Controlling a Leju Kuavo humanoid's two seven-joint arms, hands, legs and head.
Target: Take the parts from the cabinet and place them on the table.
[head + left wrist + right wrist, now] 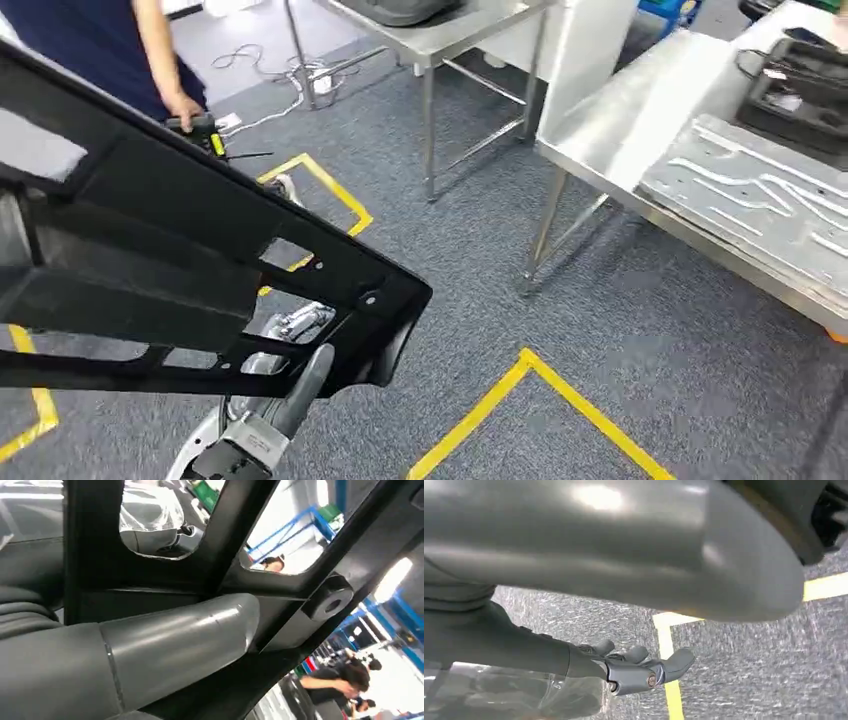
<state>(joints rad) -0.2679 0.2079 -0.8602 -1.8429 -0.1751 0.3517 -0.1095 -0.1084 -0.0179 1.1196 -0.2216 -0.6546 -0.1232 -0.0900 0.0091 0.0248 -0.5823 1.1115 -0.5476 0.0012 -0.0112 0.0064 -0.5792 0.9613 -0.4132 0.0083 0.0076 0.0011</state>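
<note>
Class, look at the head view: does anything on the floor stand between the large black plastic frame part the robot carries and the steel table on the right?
Nothing visible does. The black plastic frame part, held by the left hand, is separated from the steel table by open grey carpet with flat yellow tape lines.

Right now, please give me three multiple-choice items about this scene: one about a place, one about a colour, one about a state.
1. Where does the ribbed grey metal sheet lie?
A. on the steel table at the right
B. on the carpet
C. in the person's hand

2. What colour is the tape marking the grey carpet?
A. red
B. yellow
C. white

3. What is the state of the left hand?
A. it hangs empty
B. it grips the large black plastic frame part
C. it rests on the table

Answers:
1 A: the sheet rests flat on the steel table.
2 B: the head view shows yellow lines.
3 B: the left wrist view shows the thumb pressed against the frame.
</note>
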